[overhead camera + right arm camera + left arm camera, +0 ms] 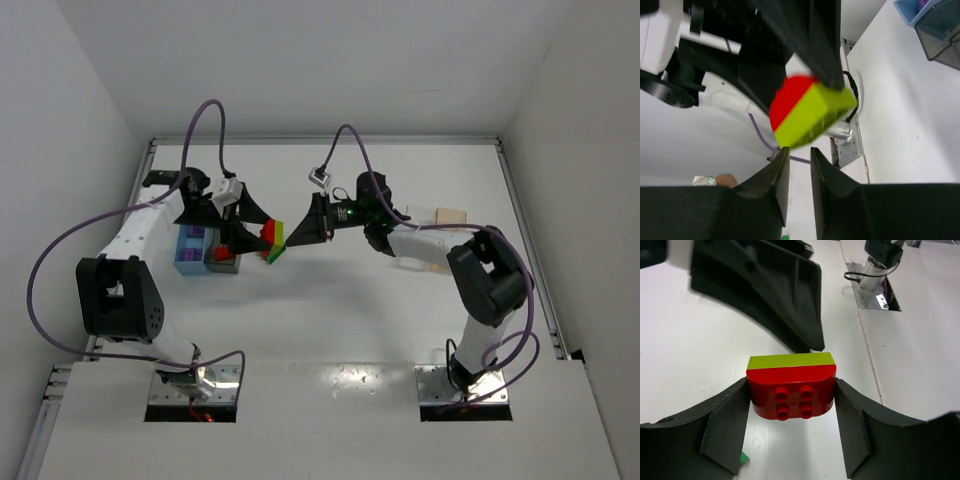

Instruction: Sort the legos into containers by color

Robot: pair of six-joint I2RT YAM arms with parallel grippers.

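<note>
My left gripper [262,236] [791,396] is shut on a red rounded lego [792,385] with a yellow-green lego [790,361] stuck to its far side, held above the table. My right gripper [291,240] [799,152] faces it, jaws a narrow gap apart and empty, tips just under the yellow-green lego [812,115]; the red lego [787,97] sits behind it. A light blue container [188,262] holds purple legos [192,237]. A dark grey container [222,266] holds a red lego [221,253].
A tan-orange container [450,215] and a clear container [412,262] stand by the right arm. A small green piece [744,457] lies on the table below the left gripper. The blue [912,12] and grey [940,37] containers show at the right wrist view's top right.
</note>
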